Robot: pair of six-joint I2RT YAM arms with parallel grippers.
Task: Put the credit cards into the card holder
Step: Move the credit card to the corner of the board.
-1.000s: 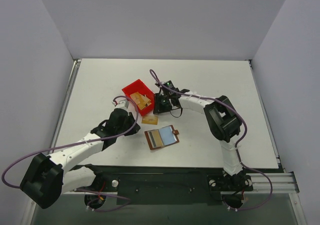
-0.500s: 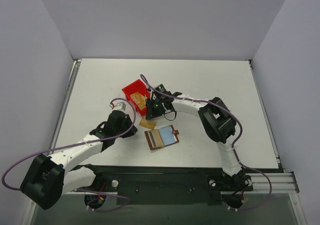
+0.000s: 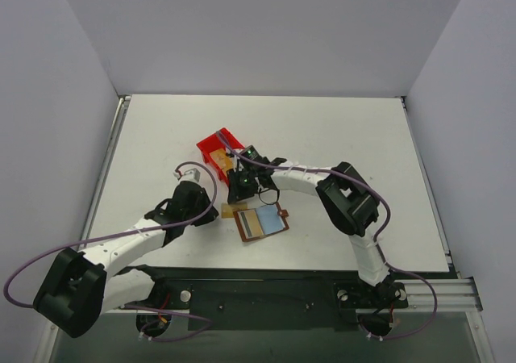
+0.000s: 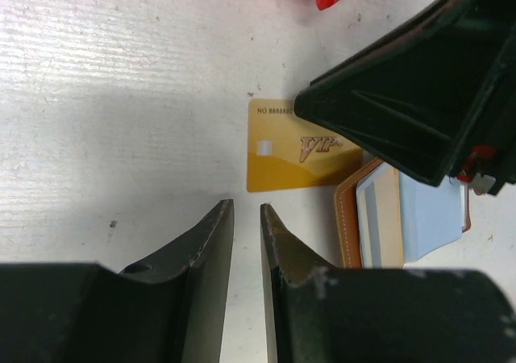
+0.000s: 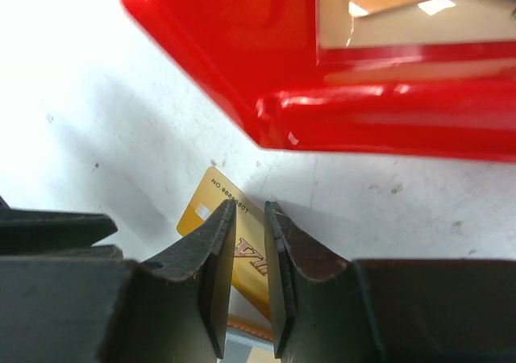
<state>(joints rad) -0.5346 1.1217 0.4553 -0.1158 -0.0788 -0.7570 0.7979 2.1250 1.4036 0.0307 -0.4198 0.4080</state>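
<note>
I am using my nearly closed right gripper point(image 5: 248, 216) to slide one unfiled VIP card point(image 5: 205, 210) across the table; more are lying in the red bin point(image 5: 242, 56) ahead.

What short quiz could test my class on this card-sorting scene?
1. True or false: the card holder lies open on the table.
2. Multiple choice: the gold VIP card is
A. flat on the table beside the card holder
B. tucked into one of its pockets
C. standing on edge
3. Short answer: which arm's gripper is sliding that card?

Key: 1 true; 2 A; 3 the right gripper.
</note>
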